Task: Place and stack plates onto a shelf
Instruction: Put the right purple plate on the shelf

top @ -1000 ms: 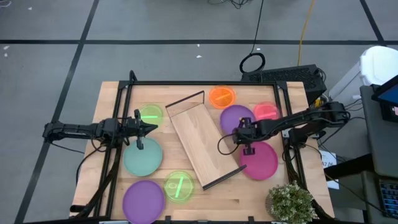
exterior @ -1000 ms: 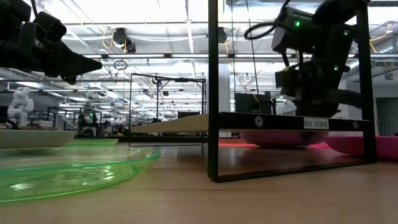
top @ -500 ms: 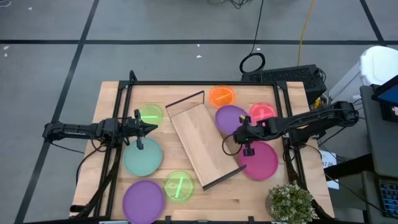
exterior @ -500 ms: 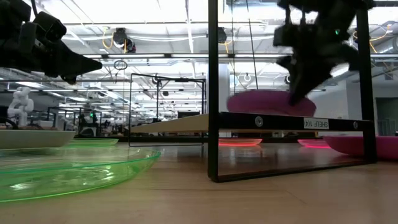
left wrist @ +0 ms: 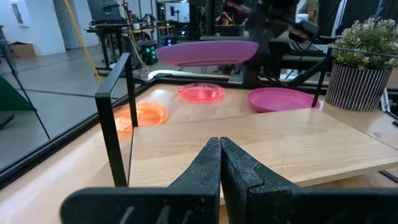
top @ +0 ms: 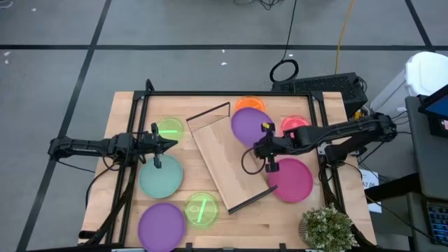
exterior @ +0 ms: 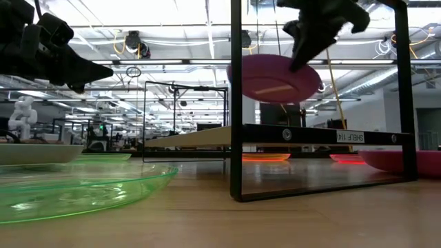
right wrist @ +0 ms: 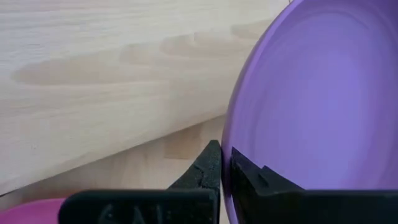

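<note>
Wooden tabletop [top: 280,220] on a grey taped floor; a large lab hall shows behind it in the low view. The shelf [top: 225,157] lies diagonally mid-table, light board with black wire frames at both short ends.

Right gripper [top: 264,148] is over the shelf's right edge, fingers clamped on the rim of a purple plate [top: 250,125]. The right wrist view shows the rim pinched between the two dark fingers [right wrist: 211,167], with the shelf board below. The plate is airborne: in the low view it hangs tilted, clearly above the shelf board. From above it overlaps the shelf's far right part and partly covers the orange plate [top: 248,103] behind it.

Left gripper [top: 168,145] waits at table left, above the near edge of a green divided plate [top: 169,129]; its jaws are closed together with nothing between them, per the left wrist view.

Other plates, all on the tabletop:
- teal plate [top: 161,176], just in front of the left gripper
- second green divided plate [top: 201,209], near the shelf's front corner
- second purple plate [top: 162,223], front left
- magenta plate [top: 291,180], right of the shelf
- pink plate [top: 295,125], behind the right arm

Potted plant [top: 326,227] at the front right corner.
</note>
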{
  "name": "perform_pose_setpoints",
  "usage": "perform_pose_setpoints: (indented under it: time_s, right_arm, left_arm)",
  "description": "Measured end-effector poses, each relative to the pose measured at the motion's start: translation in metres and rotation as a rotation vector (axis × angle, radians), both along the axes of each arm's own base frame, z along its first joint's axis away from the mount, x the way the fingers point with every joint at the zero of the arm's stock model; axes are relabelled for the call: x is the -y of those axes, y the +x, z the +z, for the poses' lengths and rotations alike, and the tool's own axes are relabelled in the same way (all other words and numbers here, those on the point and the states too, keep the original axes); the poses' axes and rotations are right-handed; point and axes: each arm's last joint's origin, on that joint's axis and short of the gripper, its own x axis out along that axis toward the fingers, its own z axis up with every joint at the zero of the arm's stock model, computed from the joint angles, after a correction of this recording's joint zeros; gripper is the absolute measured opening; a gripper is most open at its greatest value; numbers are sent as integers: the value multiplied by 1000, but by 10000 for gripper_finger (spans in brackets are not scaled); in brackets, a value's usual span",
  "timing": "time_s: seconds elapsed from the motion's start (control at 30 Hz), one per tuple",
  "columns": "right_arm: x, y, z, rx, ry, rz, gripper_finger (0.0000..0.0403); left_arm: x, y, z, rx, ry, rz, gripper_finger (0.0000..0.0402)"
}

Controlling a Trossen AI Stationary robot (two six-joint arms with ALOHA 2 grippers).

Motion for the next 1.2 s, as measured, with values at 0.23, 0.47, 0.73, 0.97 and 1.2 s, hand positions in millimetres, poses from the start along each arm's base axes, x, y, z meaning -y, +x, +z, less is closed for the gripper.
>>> perform_pose_setpoints:
  time_s: [0.23, 0.47, 0.73, 0.97, 1.2]
  right_arm:
    - [-12, 16, 10, -26, -13, 60, 0]
    - [-32, 21, 13, -51, -25, 157, 0]
    - [-52, 16, 12, -97, -57, 407, 0]
    - [-55, 15, 11, -123, -59, 582, 0]
    - [-54, 13, -5, -185, -172, 816, 0]
  left_arm:
    - [0, 0, 0, 0, -17, 1, 1]
    - [0, 0, -1, -1, -36, 1, 1]
    - [0, 0, -1, 1, -64, 1, 1]
    - [0, 0, -1, 3, -78, 2, 1]
    - [0, 0, -1, 3, -82, 3, 1]
